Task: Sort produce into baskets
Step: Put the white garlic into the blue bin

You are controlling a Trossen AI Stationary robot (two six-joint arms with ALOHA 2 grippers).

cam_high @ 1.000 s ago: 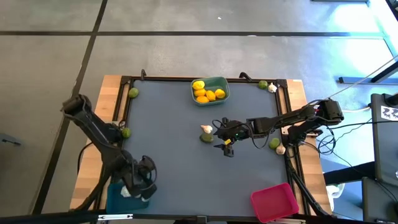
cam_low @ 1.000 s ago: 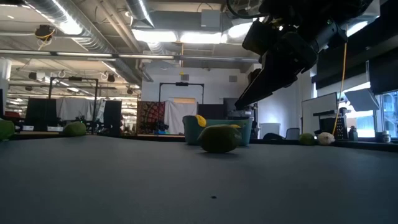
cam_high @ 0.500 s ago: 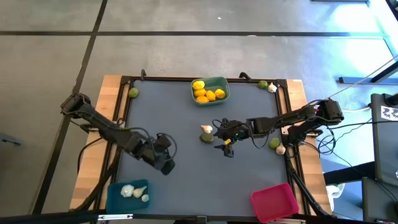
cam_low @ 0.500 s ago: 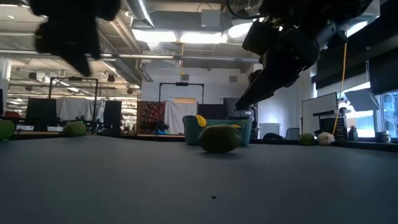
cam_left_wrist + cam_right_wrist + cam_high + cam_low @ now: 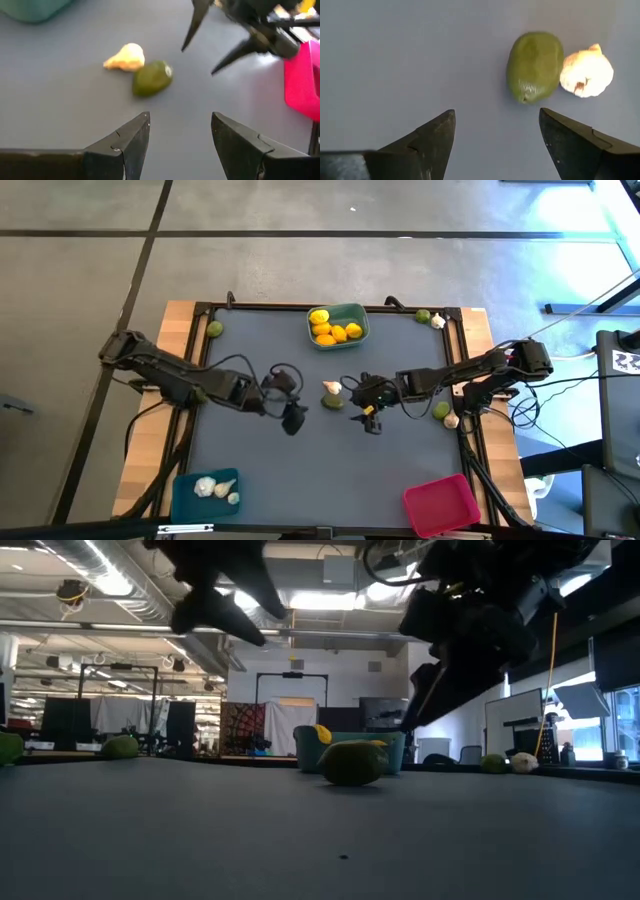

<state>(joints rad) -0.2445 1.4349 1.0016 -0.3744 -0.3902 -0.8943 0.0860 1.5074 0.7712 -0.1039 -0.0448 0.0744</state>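
A green lime (image 5: 333, 402) lies at the table's middle, and a white garlic bulb (image 5: 331, 387) lies against its far side. My left gripper (image 5: 293, 420) hovers open and empty to their left, and its wrist view shows the lime (image 5: 152, 78) and garlic (image 5: 125, 57) ahead. My right gripper (image 5: 368, 420) hovers open and empty to their right, above the mat, with the lime (image 5: 534, 66) and garlic (image 5: 586, 73) just beyond its fingertips. Yellow lemons fill the teal basket (image 5: 355, 313) at the far edge. Garlic bulbs lie in the blue basket (image 5: 190, 488) at the near left.
The pink basket (image 5: 440, 502) sits at the near right. Loose limes lie at the far left (image 5: 214, 329) and far right (image 5: 423, 316) corners. Another lime (image 5: 441, 411) and a garlic bulb (image 5: 452, 420) lie at the right edge. Bare mat stretches along the near side.
My left gripper has swung from above the blue basket at the near left toward the table's middle, turning as it went, and now stands close to the lime and garlic. It has stayed open. The right gripper has begun to move, dipping slightly, and the produce has kept still.
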